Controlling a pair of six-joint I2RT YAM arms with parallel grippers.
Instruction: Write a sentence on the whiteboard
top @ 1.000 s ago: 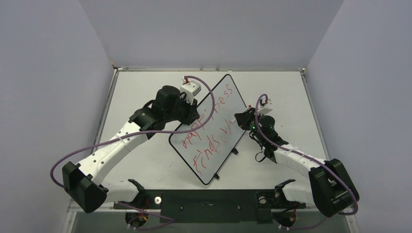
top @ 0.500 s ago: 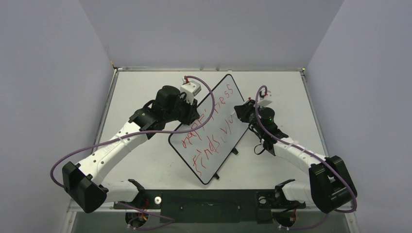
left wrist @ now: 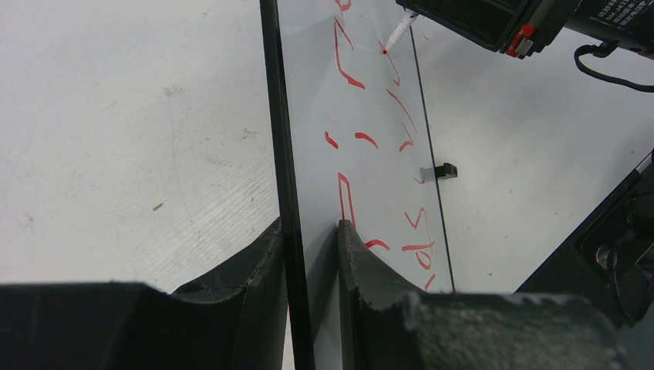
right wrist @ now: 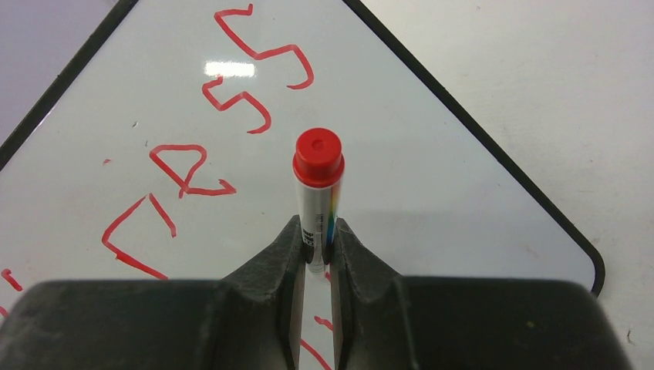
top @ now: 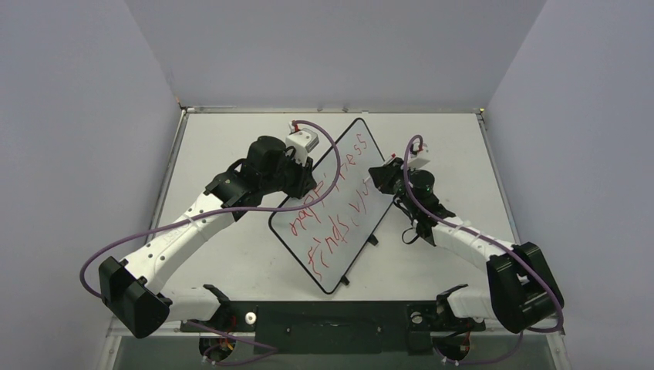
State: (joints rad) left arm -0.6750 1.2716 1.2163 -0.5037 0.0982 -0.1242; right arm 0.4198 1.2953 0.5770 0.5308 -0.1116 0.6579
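The whiteboard point(top: 351, 166) lies diagonally on the table, glossy white with a thin black rim point(left wrist: 276, 116). The sentence point(top: 337, 202) runs across it in two rough red lines, also seen as red strokes point(right wrist: 185, 171). My left gripper point(top: 311, 183) point(left wrist: 310, 235) is shut on the whiteboard's long left edge, one finger on each face. My right gripper point(top: 378, 177) point(right wrist: 317, 245) is shut on a white marker with a red end point(right wrist: 318, 158), above the upper right part of the board. In the left wrist view the marker's tip point(left wrist: 392, 40) sits close to the board surface beside the lettering.
Two small black clips point(top: 372, 240) point(top: 344, 280) stick out from the board's right long edge, one visible as a clip point(left wrist: 443, 170). The matte white table point(top: 224, 139) is walled on three sides. A black base bar point(top: 332, 320) runs along the near edge. Purple cables point(top: 154, 231) loop off both arms.
My right gripper with the marker has shifted a little up and away, further over the board's upper right part. The left gripper has not moved, but the board has turned slightly.
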